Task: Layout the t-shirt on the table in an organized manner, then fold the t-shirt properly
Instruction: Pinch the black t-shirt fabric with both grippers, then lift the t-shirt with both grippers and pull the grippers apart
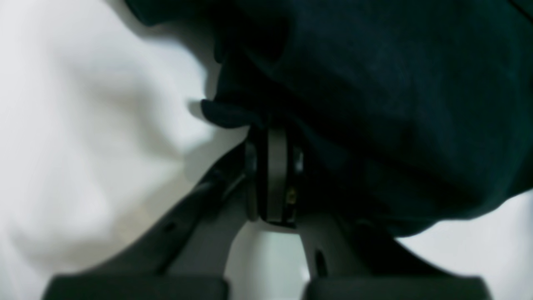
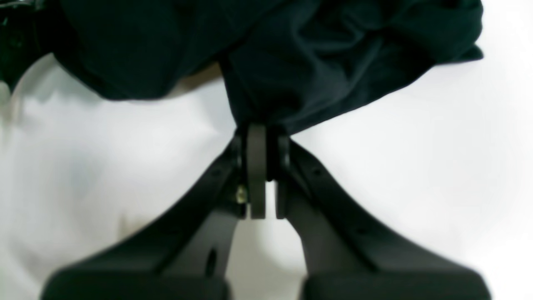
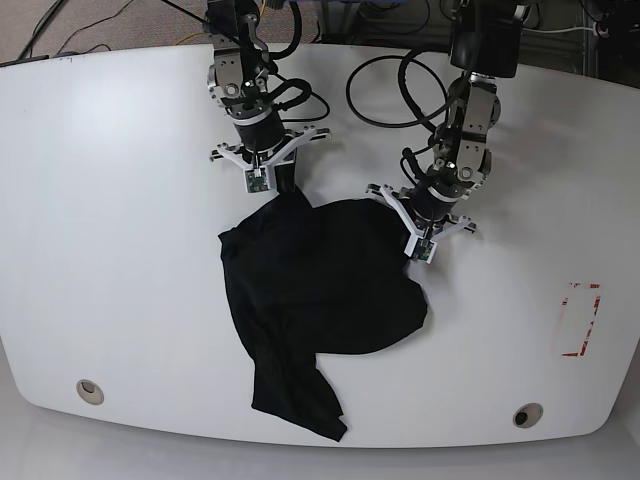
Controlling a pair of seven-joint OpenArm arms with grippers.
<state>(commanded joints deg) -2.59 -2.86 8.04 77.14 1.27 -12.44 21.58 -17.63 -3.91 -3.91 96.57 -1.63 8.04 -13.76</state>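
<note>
The black t-shirt (image 3: 315, 290) lies crumpled in the middle of the white table (image 3: 110, 250), with one part trailing toward the front edge. In the base view my right gripper (image 3: 288, 190) pinches the shirt's far left corner, and my left gripper (image 3: 402, 222) grips its far right edge. In the right wrist view the right gripper (image 2: 262, 133) is shut on a bunched fold of the t-shirt (image 2: 316, 62). The left wrist view is blurred; there the left gripper (image 1: 275, 133) is shut on the t-shirt (image 1: 395, 104), whose cloth drapes over one finger.
Black cables (image 3: 400, 90) loop on the table behind both arms. Red tape marks (image 3: 580, 320) sit at the right. Two round grommet holes (image 3: 90, 390) (image 3: 527, 414) lie near the front edge.
</note>
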